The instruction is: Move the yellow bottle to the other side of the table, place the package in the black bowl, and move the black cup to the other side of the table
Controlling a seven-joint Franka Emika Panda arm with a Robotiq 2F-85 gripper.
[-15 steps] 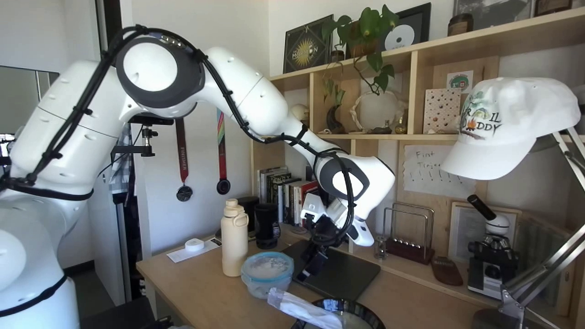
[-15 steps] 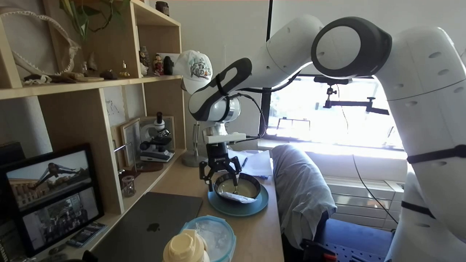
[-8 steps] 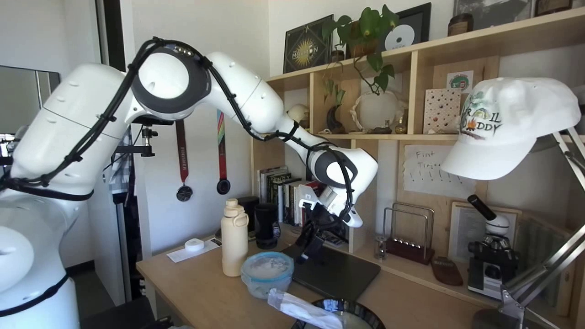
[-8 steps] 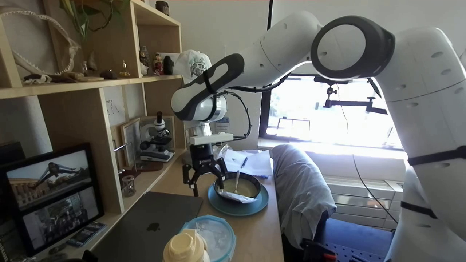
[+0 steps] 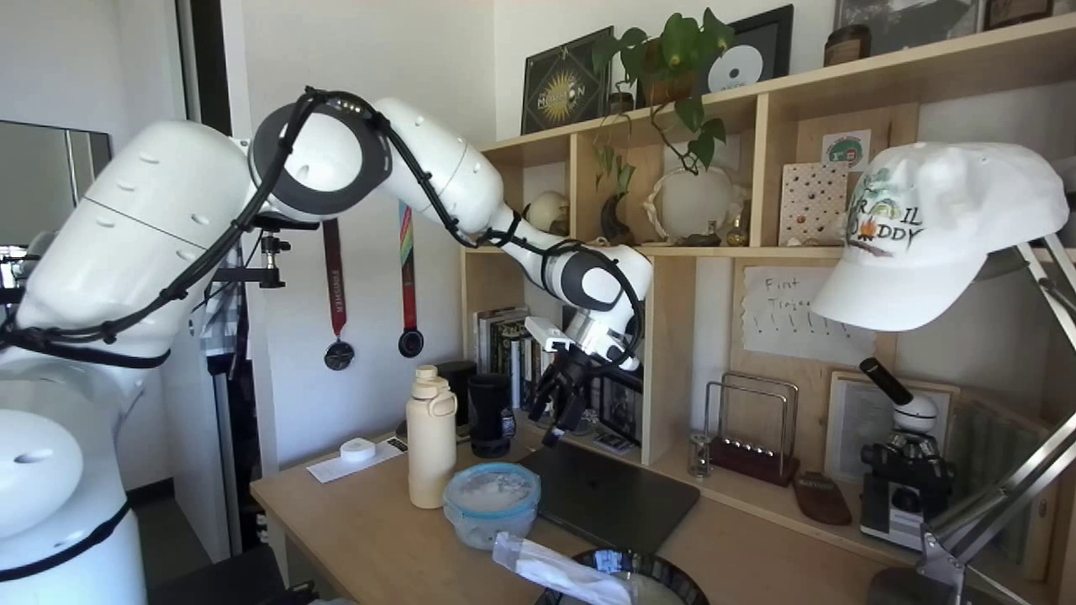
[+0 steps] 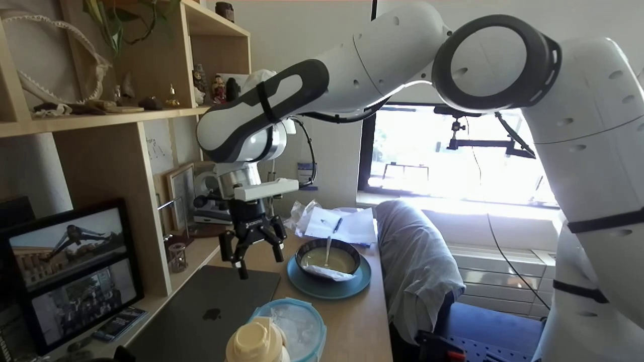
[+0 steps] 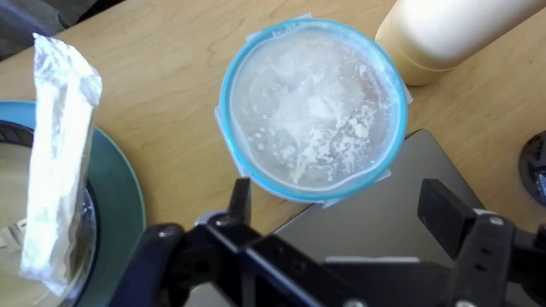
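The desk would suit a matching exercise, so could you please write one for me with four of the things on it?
Column one
1. bottle
2. package
3. bowl
4. laptop

Column two
A. dark, set on a blue plate
B. thin, dark grey, shut
C. cream-yellow, upright
D. whitish, lying over the bowl's rim

Right pairs: 1-C, 2-D, 3-A, 4-B

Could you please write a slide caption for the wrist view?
Open gripper over the laptop, tub beside the bottle, package lying over the edge of the bowl.
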